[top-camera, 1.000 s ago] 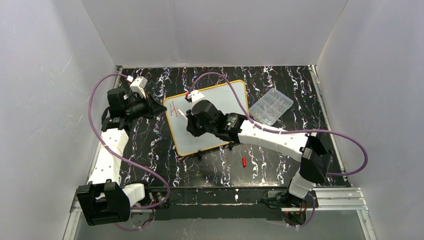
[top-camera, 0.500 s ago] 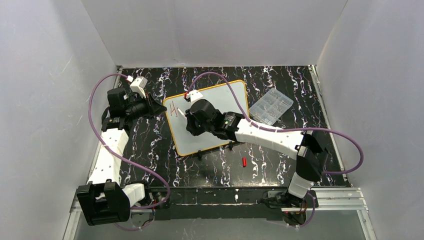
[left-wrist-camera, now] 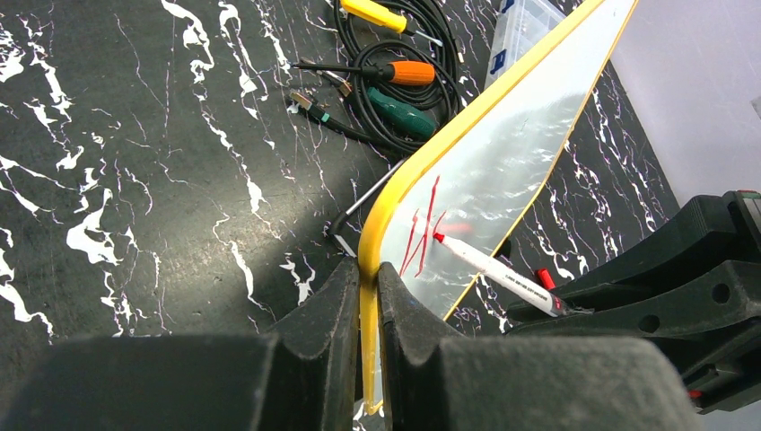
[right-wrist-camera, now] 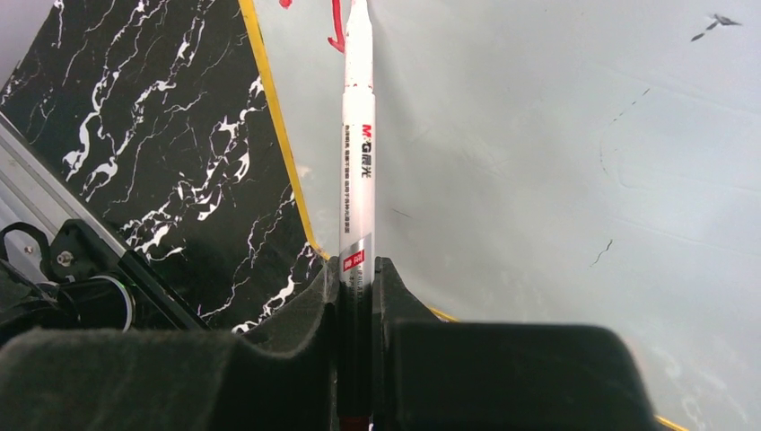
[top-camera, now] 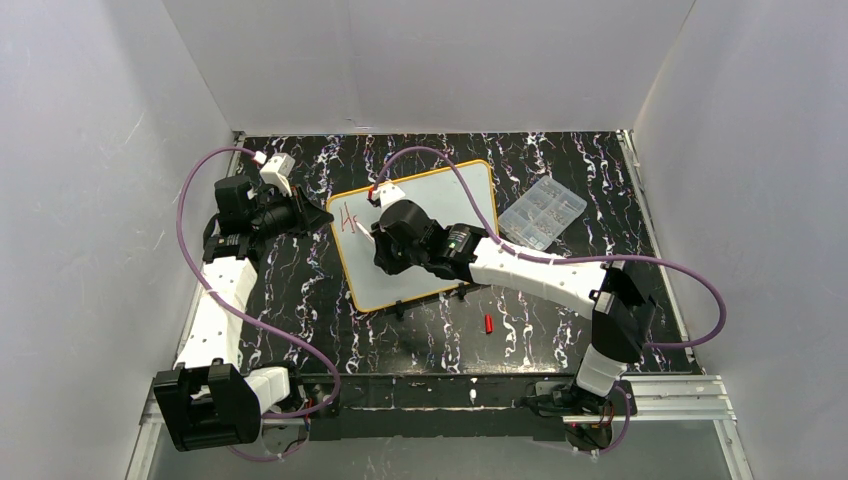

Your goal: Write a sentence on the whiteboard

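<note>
1. Beside the "H", the sentence [top-camera: 349, 218] has gained a fresh red stroke near the whiteboard's [top-camera: 450, 195] left rim.
2. Right jaws stay clenched on the marker [right-wrist-camera: 357, 153]; left jaws pinch the rim.
3. Writing has barely begun.

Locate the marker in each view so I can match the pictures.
Top external: the marker lies over the left part of the whiteboard.
Left wrist: lower right of centre, tip on the whiteboard.
Right wrist: centre, pointing up the frame.
Shared landmark: the red strokes at its tip.
</note>
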Robot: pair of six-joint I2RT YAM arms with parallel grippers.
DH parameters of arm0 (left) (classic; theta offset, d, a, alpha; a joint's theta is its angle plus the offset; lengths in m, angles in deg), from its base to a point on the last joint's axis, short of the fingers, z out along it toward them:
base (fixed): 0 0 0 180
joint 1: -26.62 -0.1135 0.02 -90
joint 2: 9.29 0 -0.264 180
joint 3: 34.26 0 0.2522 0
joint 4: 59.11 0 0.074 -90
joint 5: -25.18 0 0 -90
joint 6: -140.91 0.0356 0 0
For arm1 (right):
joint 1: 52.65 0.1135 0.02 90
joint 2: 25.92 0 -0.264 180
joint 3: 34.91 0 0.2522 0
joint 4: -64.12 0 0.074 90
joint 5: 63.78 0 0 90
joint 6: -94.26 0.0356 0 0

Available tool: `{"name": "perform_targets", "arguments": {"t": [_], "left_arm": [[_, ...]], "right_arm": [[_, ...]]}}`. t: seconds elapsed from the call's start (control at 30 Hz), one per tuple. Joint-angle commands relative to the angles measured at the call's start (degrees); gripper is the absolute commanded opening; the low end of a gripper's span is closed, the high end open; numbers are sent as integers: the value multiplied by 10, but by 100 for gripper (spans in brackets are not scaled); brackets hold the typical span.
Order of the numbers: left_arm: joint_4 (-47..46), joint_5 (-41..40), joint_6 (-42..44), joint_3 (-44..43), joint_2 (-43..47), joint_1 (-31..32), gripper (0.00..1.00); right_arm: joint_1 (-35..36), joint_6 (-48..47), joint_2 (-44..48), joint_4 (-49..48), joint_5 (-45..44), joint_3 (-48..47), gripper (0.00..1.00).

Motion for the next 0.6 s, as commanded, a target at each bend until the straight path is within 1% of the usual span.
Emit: {"name": "perform_targets", "arguments": {"t": [0.0,0.3,0.57], "left_arm": [[4,15,6,1,20,3,0],[4,14,7,1,20,3,0],[4,14,7,1,19,3,0]], "right_arm": [[-2,4,15,10,-33,1,1],[-3,1,16,12,-61,-22,1],[-2,-3,18,5,-67,-31,1]]}}
